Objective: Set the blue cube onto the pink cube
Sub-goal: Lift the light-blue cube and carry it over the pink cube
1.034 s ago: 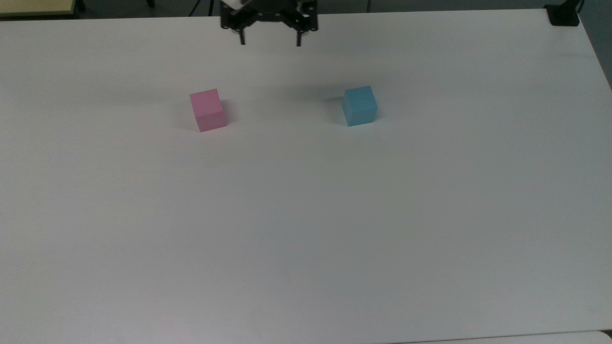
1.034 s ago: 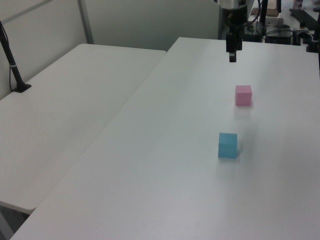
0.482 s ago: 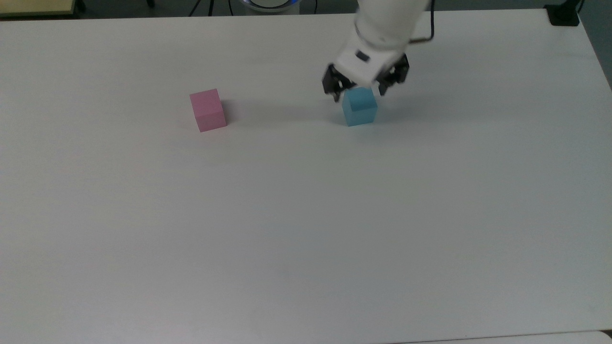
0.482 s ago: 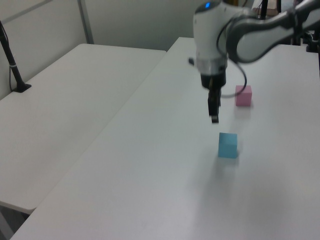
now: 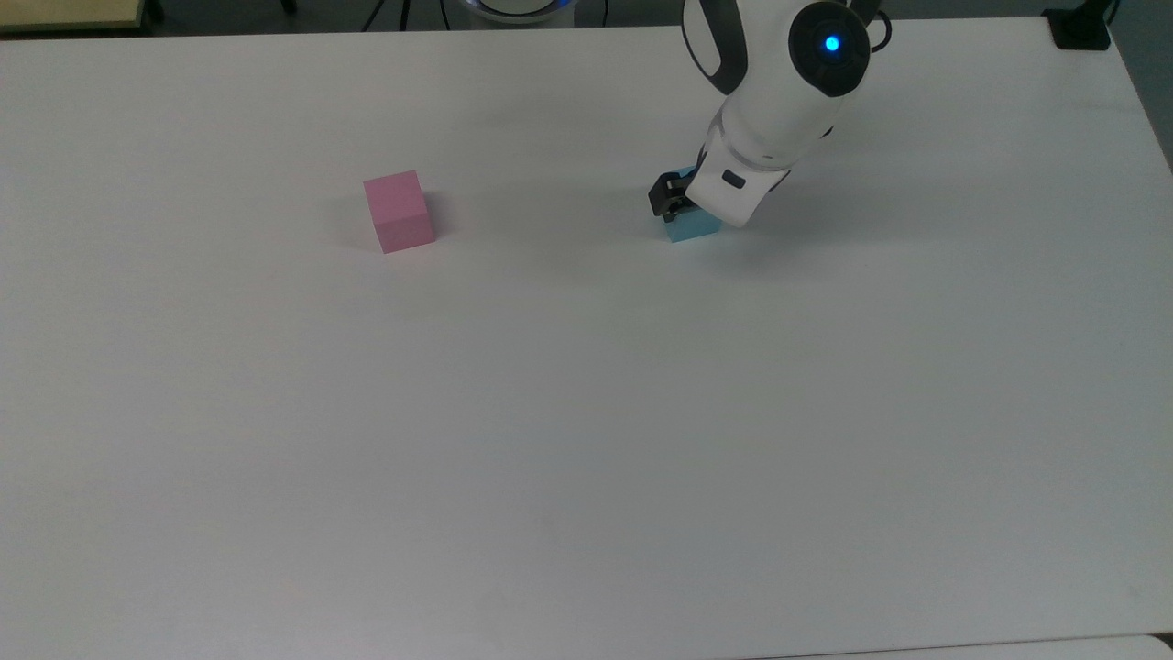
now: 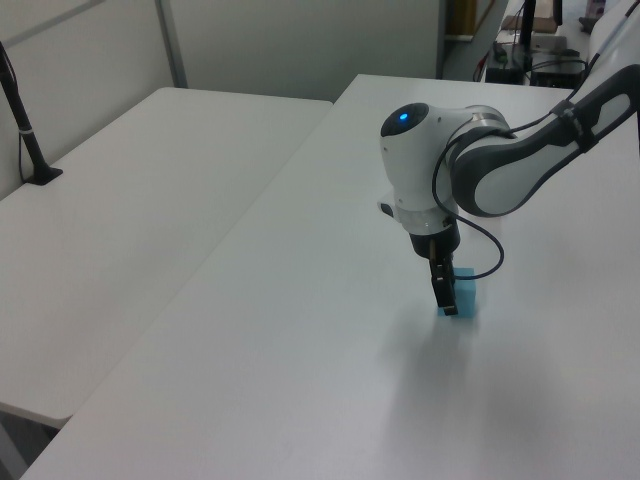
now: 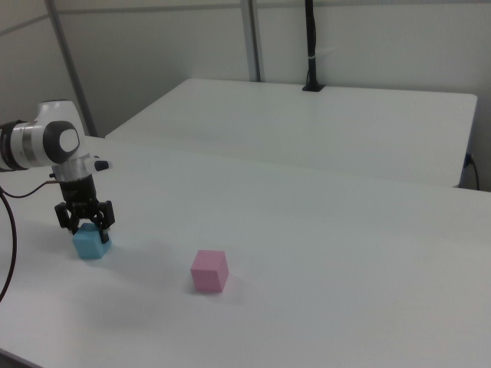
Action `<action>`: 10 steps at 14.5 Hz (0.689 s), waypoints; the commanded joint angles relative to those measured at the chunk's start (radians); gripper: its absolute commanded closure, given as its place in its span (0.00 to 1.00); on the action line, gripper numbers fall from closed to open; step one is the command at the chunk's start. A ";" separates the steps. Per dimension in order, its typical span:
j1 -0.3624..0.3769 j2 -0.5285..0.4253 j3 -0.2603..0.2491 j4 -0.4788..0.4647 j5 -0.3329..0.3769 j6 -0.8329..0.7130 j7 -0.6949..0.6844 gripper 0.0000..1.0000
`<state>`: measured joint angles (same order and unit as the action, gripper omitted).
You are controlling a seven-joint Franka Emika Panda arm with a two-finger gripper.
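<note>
Now down over the blue cube at lower left of the right view, gripper spread astride its top; plain, matte. Pink cube well apart, toward bottom centre.

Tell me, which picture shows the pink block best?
The top view: the pink cube sits unblocked and shows three faces. The right view shows it clearly too, just less sharp. In the left view the arm covers it.

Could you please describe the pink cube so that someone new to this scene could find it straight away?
Start at the long white table the robot arm reaches over. The pink cube sits alone toward the top view's left, well apart from the gripper. Its pastel pink sets it apart from the blue cube, same-sized, under the gripper.
</note>
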<state>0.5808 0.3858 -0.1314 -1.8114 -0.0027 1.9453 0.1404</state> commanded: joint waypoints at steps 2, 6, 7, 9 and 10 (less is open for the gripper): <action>-0.024 -0.094 -0.022 -0.045 -0.008 -0.067 -0.093 0.95; -0.197 -0.232 -0.024 0.058 0.004 -0.273 -0.169 0.95; -0.243 -0.239 -0.024 0.082 0.004 -0.302 -0.200 0.95; -0.339 -0.237 -0.030 0.109 -0.006 -0.322 -0.296 0.95; -0.367 -0.232 -0.049 0.109 -0.011 -0.312 -0.327 0.95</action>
<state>0.3026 0.1401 -0.1605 -1.7154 -0.0037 1.6418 -0.0830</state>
